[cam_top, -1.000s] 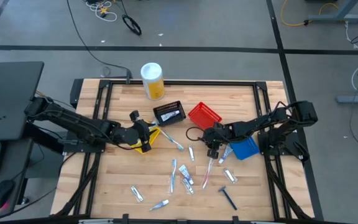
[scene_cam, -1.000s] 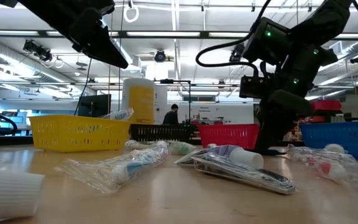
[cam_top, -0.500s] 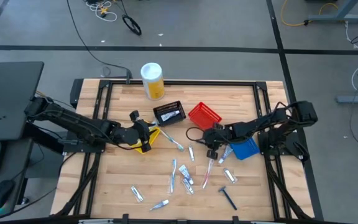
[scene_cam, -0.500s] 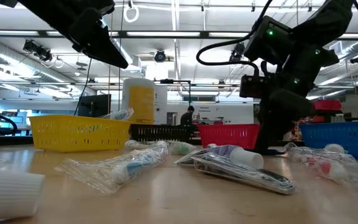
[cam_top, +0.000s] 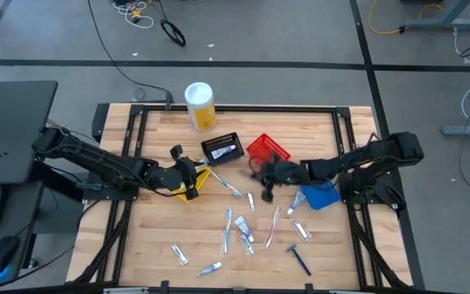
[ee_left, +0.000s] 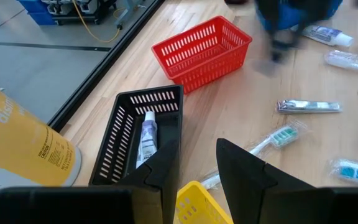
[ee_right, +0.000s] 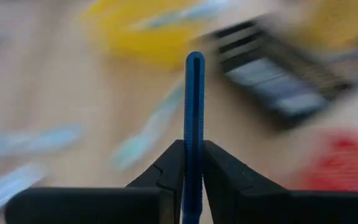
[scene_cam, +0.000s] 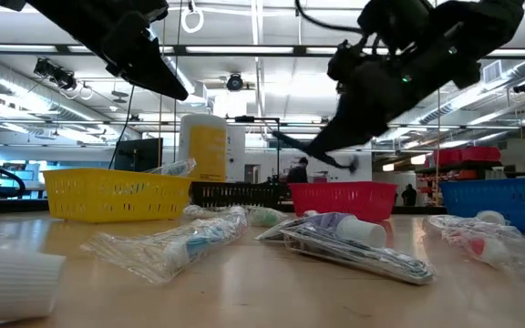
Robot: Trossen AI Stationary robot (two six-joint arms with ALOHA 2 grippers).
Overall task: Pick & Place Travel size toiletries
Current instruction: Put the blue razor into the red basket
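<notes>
Travel size toiletries lie scattered on the near half of the wooden table: small tubes, wrapped toothbrushes, packets and a dark blue razor. My right gripper is raised over the table's middle, near the red basket, and is shut on a slim dark blue razor-like stick. My left gripper hovers open above the yellow basket; its fingers touch nothing. A white tube lies inside the black basket. My right gripper pinches the slim dark blue stick between its two fingers, partway along its length. The fingers lie along the stick, which juts out past the fingertips. It is lifted clear of the table and shows in the low view as a thin dark bar, tilted.
A white-and-yellow canister stands at the far edge. The blue basket sits on the right, under my right arm. A wrapped toothbrush lies next to the yellow basket. Bare wood shows at the near left corner.
My right gripper has risen from the table beside the blue basket and swung toward the left and far side, to near the red basket, tipping as it went. The dark blue stick has come up with it, clear of the table. The left arm has kept still.
</notes>
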